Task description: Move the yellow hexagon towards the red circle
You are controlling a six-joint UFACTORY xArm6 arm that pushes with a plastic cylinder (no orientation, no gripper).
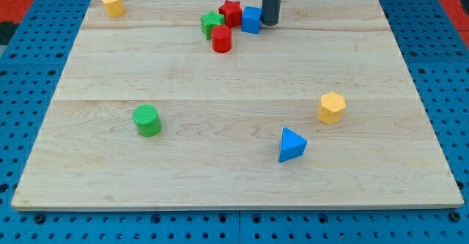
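- Tip (pixel 270 24) planted near the view's top, just right of the blue cube (pixel 251 20), touching or nearly so; too close to tell which.
- No fingers on this rig, so no open or closed state to report; only a straight dark rod.
- Yellow hexagon (pixel 331 107) sitting alone at the view's right, well apart from the tip and from the top cluster.
- Red circle (pixel 222 39) standing at the cluster's lower edge, just below the green star (pixel 212 23) and the red star (pixel 231 12).
- Judged from the layout: task barely begun, hexagon not yet contacted, the whole push toward the view's upper left left to do.
- Likely need: bring the tip round to the hexagon's lower-right side first.
- Elsewhere: yellow heart (pixel 112 4) in the top-left corner, green cylinder (pixel 147 120) at lower left, blue triangle (pixel 292 144) just below-left of the hexagon, clear of the direct path.
- Tabletop (pixel 234 193) of pale wood planks, resting on a blue perforated base (pixel 44 229); red patches at both top corners.
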